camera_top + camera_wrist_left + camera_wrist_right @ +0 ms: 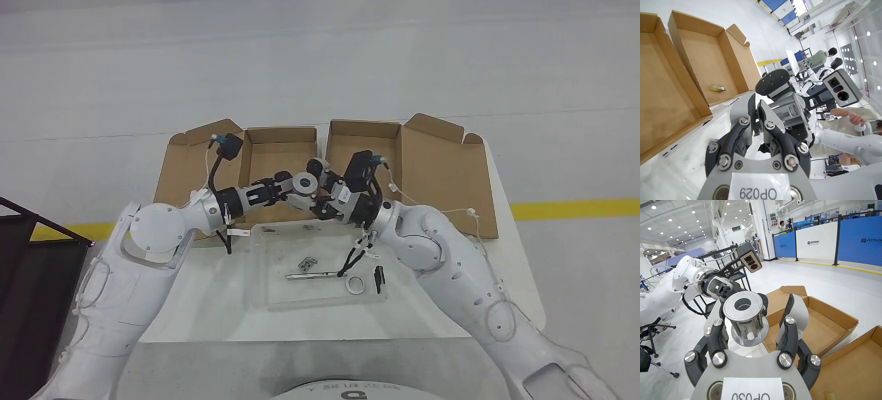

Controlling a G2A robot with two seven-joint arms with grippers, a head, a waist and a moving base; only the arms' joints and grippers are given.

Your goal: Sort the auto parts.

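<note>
**One spool in the air, two boxes behind it**

Going left to right, we first see one black rack (25, 260) on the floor beside the bench (200, 300). Next come the left fingers (752, 109), clenched close together on the rim of the single metal spool (745, 317). They hold it above the bench, in front of the gap between the boxes.

We count two open cardboard boxes. The left box (275, 150) sits behind the left arm. The right box (350, 135) stands just beside it and holds one small yellowish piece (717, 88) on its floor.

The right fingers (798, 309) are spread wide on either side of the spool. One lies close against it and the other is well apart.

In front of the boxes lies one clear tray (270, 290). In it we count four small pieces: a grey rod (310, 275), a small grey bit (305, 263) just behind the rod, a ring (355, 286) and a black stub (378, 278).

The bench is white. The room is a hall with a pale grey floor (300, 60) crossed by a yellow line (575, 209), and blue-and-white partitions (848, 237) stand farther off.
</note>
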